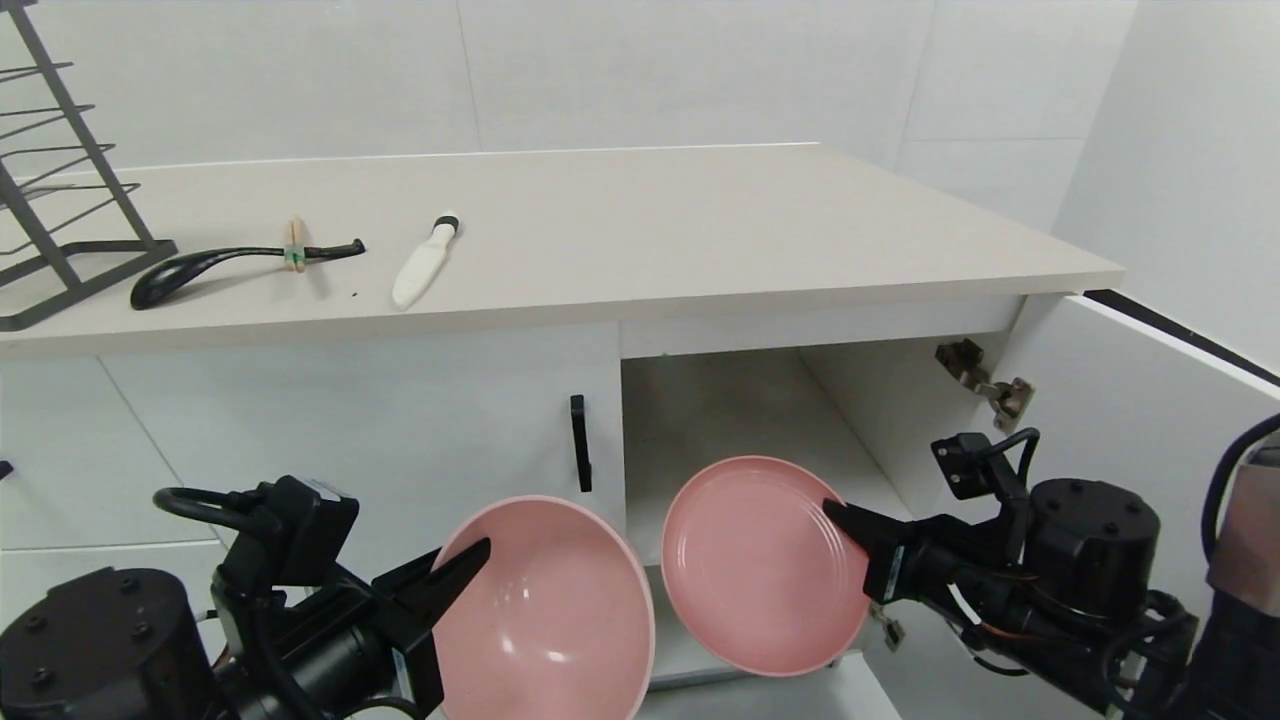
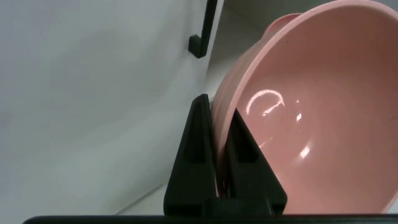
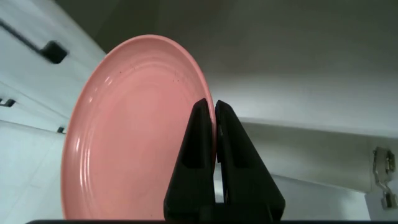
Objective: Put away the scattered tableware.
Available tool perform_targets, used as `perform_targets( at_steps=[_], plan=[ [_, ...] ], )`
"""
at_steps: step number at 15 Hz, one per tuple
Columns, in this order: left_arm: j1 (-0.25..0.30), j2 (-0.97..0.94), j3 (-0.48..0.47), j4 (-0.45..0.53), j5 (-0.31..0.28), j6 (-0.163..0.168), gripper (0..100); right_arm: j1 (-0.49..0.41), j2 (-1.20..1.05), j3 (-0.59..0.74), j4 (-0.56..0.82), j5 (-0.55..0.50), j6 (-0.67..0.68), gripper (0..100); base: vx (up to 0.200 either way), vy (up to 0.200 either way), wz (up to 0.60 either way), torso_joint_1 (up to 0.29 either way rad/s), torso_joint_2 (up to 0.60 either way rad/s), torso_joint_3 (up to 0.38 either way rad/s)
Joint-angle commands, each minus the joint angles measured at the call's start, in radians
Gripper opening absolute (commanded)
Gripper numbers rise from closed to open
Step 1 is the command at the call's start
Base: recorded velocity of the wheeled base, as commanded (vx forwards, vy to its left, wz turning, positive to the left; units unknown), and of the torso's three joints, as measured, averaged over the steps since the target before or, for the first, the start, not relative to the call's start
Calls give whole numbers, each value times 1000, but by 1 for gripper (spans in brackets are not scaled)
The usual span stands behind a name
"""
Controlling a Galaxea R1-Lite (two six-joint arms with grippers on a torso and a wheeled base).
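Head view: right gripper (image 1: 832, 510) pinches the rim of the pink plate (image 1: 750, 570), upright directly before the open cabinet (image 1: 730, 400); left gripper (image 1: 478, 550) clamps the pink bowl (image 1: 560, 620), offset before the closed door (image 1: 400, 420).

bowl (image 1: 545, 610) left of plate (image 1: 755, 570) — both before cabinet (image 1: 740, 400) | spoon (image 1: 190, 268), rack (image 1: 60, 200) on counter (image 1: 700, 220)

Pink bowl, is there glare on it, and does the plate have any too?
Left wrist view: bright curved highlights inside the bowl, near its left rim. Head view: fainter pale reflections low in its hollow. Right wrist view: the plate looks nearly matte, just a soft sheen near one rim.
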Motion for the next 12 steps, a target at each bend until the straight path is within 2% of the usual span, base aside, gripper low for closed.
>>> perform_targets(
  at_steps=[1,8,12],
  plan=[
    [0,0,0,1,1,1,0,-2,48,-6,0,-1,0,0,0,0,0,0,0,0],
    [2,3,0,2,1,2,0,-22,163,-30,0,-2,2,0,0,0,0,0,0,0],
    [0,2,0,2,1,2,0,-31,231,-134,0,-1,2,0,0,0,0,0,0,0]
  ],
)
